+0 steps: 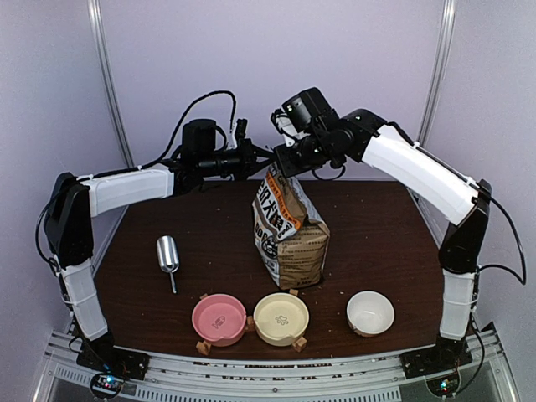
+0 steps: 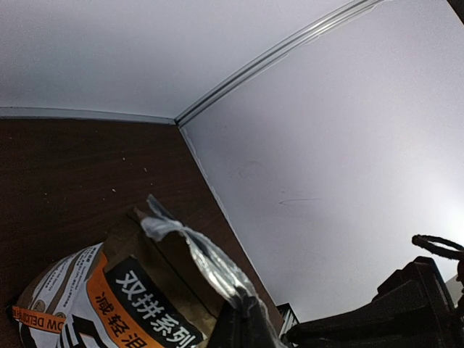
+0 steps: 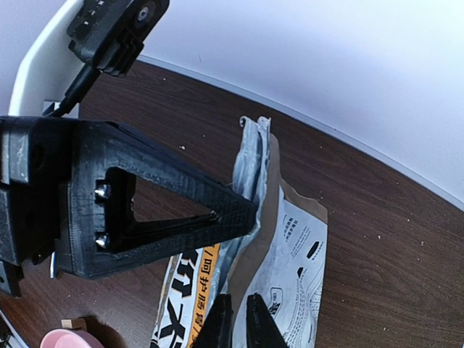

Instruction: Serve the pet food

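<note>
Tabletop [image 1: 377,243] of dark wood lay well below both grippers. Pet-food bag [image 1: 289,234], kraft brown with an orange band, stood upright directly beneath them, its crumpled top reaching up to the fingers.

Left gripper [image 2: 243,330] was fully closed on the bag's silver-lined top seal [image 2: 196,250], which ran straight into its fingers. Right gripper [image 3: 238,319] sat just beside the left one at the bag mouth. Its jaws were drawn to a narrow slit over the printed panel, and whether paper lay between them could not be determined.

A pink bowl [image 1: 219,318], a cream bowl [image 1: 281,317] and a white bowl [image 1: 370,311] stood in a row well below the grippers, toward the arm bases. A metal scoop [image 1: 168,255] lay below, out to the left gripper's own side.

No pet food was visible; it was judged to be inside the bag, under the clamped seal.

Step in hand was judged to be opening the bag. Each gripper should hold one wall only. The pull should be level and evenly opposed, so the bag stays upright and does not tip toward the bowls.
</note>
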